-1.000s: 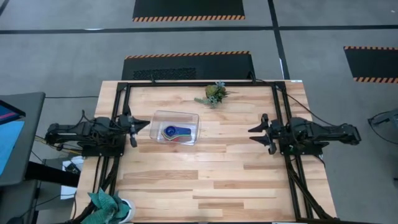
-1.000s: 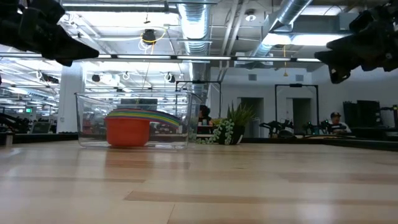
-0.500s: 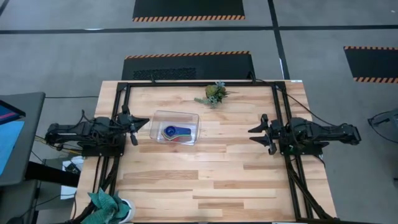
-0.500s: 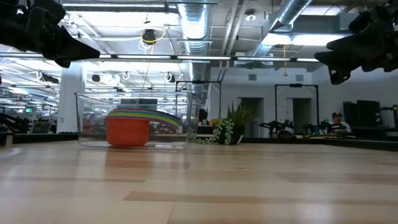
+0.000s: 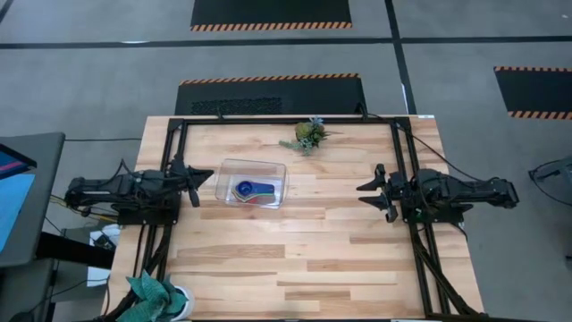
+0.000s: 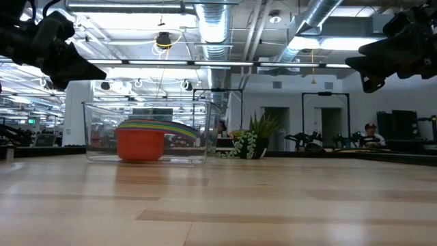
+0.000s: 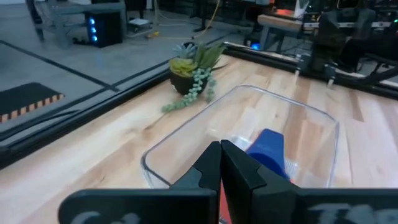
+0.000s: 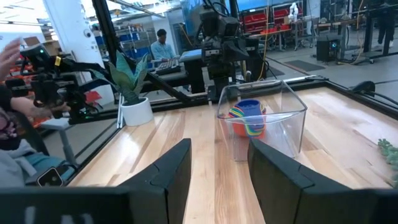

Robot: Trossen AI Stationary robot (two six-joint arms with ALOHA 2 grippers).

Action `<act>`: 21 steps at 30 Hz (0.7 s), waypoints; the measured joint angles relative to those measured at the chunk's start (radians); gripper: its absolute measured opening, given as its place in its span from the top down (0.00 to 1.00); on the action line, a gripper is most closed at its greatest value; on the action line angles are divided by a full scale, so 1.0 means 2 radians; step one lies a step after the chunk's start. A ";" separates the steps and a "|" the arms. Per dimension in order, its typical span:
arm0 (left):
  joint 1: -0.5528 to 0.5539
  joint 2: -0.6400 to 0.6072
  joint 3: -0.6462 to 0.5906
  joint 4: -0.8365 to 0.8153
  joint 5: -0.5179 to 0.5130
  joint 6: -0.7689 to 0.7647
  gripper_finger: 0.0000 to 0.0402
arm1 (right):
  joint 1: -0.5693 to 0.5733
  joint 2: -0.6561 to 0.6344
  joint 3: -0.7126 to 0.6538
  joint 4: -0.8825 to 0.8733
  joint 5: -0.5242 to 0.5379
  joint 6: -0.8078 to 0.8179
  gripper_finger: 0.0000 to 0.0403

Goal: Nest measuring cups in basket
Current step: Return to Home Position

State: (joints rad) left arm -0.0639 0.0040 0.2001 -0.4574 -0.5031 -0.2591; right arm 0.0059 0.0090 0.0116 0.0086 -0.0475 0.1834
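The measuring cups sit nested in one stack inside the basket, a clear bin standing on the table left of centre. The blue cup is on top, and the red-orange bowl shows at the bottom through the wall in the low view. My left gripper hovers just left of the basket, shut and empty, pointing at it. My right gripper waits open near the table's right edge, above the wood.
A small green potted plant stands near the far edge. A teal-leaved plant in a white pot sits at the near left corner. Black frame rails border the table. Bare wood stretches between the basket and my right gripper. People show beyond the table.
My left gripper has kept its fingers shut beside the basket and dipped slightly. The cups and basket have not moved.
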 joint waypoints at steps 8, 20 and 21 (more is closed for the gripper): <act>0.001 0.000 0.000 0.016 0.061 0.042 1.00 | 0.000 0.000 0.000 0.000 0.000 0.000 0.55; -0.023 0.001 -0.094 0.260 0.115 0.116 1.00 | 0.000 0.000 0.000 0.000 0.000 0.001 0.55; -0.024 0.001 -0.095 0.264 0.116 0.127 1.00 | 0.000 0.000 0.000 0.000 0.000 0.001 0.55</act>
State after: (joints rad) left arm -0.1112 0.0063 0.0109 0.0709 -0.2705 -0.0058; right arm 0.0059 0.0090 0.0109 0.0082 -0.0479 0.1848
